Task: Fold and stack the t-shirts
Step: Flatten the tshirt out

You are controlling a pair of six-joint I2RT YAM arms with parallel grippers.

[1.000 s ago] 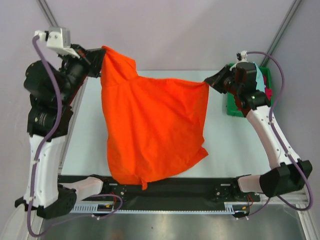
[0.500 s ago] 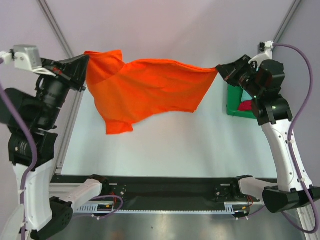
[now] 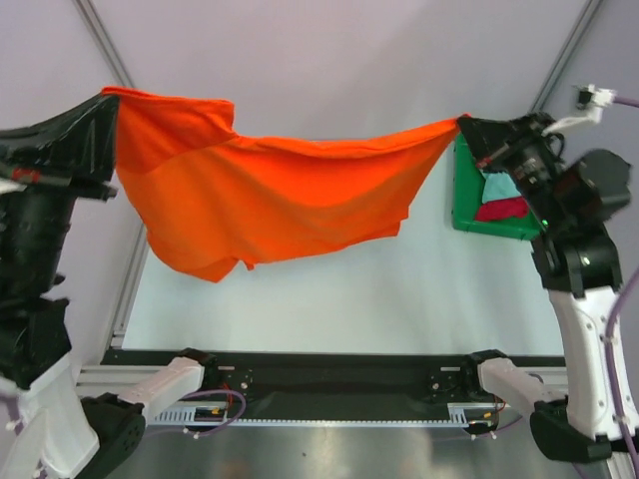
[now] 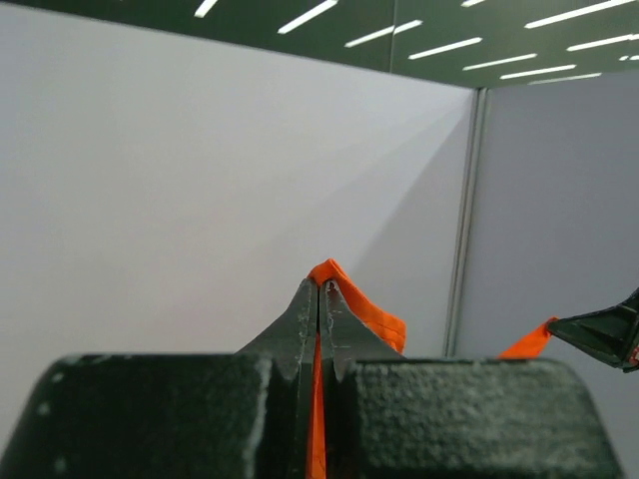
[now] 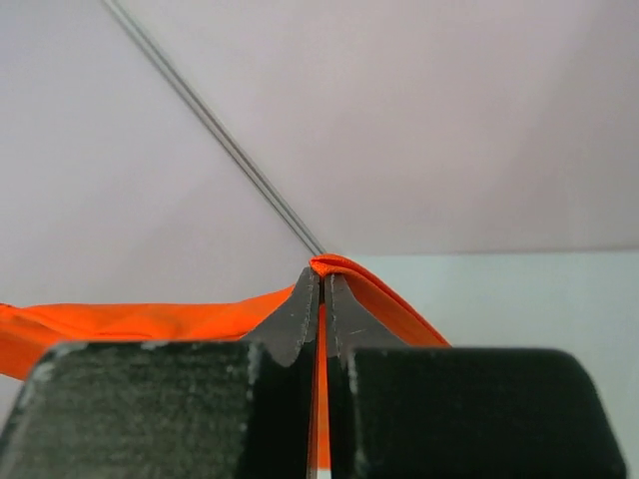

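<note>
Sagging orange t-shirt (image 3: 270, 195), corners buried in clamped jaws, teal shirt (image 3: 496, 187) half-hidden

Pale walls (image 3: 329, 60); white table (image 3: 329, 299)

Right of the table (image 3: 329, 289), the right arm (image 3: 584, 334) has a white link, black joints, a red light (image 3: 547, 222) and a purple cable (image 3: 626, 101); left of it, the left arm (image 3: 40, 259) is black over white.

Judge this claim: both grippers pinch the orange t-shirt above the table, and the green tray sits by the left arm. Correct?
No: the green tray sits by the right arm, as the top view shows. The left gripper and right gripper do pinch the orange t-shirt.
</note>
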